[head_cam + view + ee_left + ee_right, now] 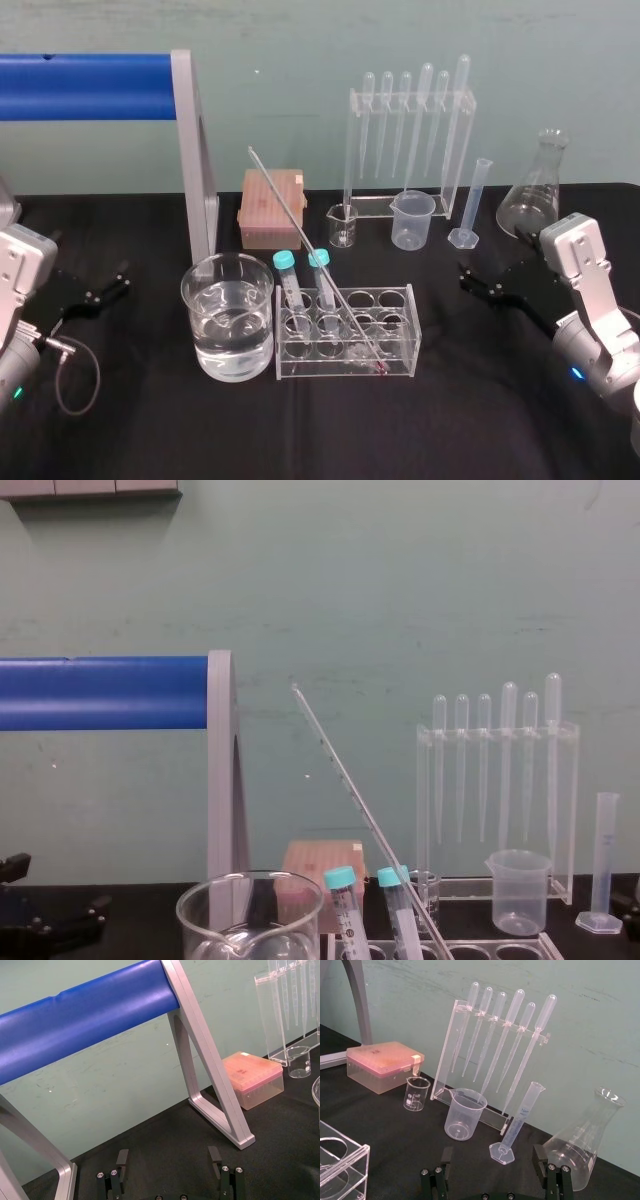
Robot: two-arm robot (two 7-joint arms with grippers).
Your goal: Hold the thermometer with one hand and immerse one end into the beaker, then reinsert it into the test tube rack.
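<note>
head view: the thermometer [285, 206] stands tilted in the test tube rack [400, 300], lower end in a front hole, top leaning back and to the left. the rack sits between the two grippers, well apart from both, with the water-filled beaker [195, 300] just beside it on the side of the left gripper [110, 282]. the left gripper rests low on the black table [150, 430], and the right gripper [478, 283] rests opposite it. neither touches anything.

left wrist view: the left gripper [168, 1157] has its fingers [122, 1157] spread wide and empty. beyond them stand a blue padded bar [85, 1015] and a pink box [255, 1077].

right wrist view: the right gripper [493, 1155] also has its fingers [538, 1152] wide apart, holding nothing. ahead of them are a plastic beaker [462, 1115], a measuring cylinder [517, 1120] and a pipette stand [470, 1050]; a corner of the rack [340, 1160] lies off to one side.

chest view: the thermometer [365, 816] slants up out of the rack [450, 950], beside two teal-capped tubes [340, 880] and the beaker [185, 915].
</note>
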